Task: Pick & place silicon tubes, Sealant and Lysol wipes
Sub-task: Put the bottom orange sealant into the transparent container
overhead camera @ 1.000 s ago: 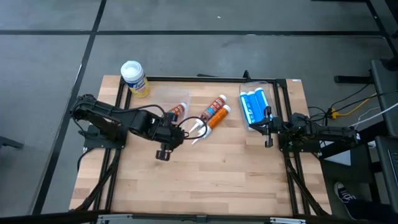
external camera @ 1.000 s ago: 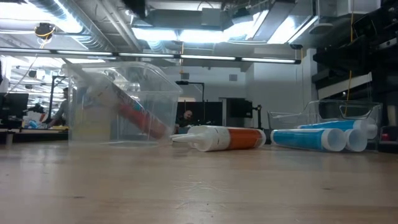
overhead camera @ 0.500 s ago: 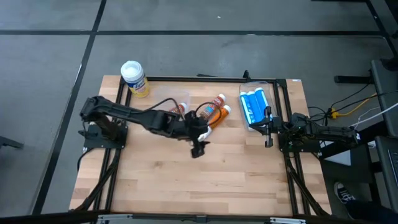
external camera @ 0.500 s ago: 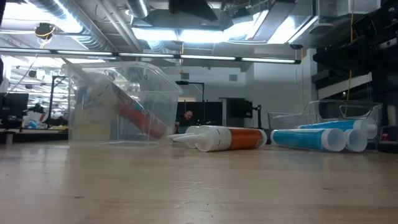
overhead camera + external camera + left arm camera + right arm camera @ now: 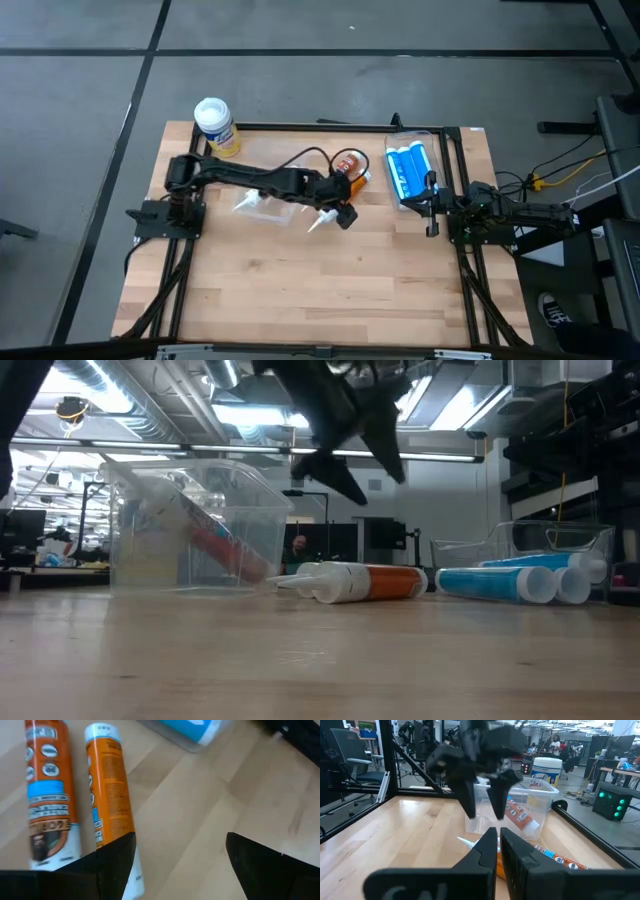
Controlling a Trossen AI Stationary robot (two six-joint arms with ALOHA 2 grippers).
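Wooden table, left hand now over orange tubes, fingers apart, right hand closed.

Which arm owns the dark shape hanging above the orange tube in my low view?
Observer: That is the left hand; from above, its arm reaches across from the left side.
Operator: Is only one orange tube loose on the table?
Observer: No, two orange tubes lie side by side on the table; your view hides the second.
Operator: And the Lysol wipes?
Observer: The Lysol wipes stand upright at the table's far left corner.
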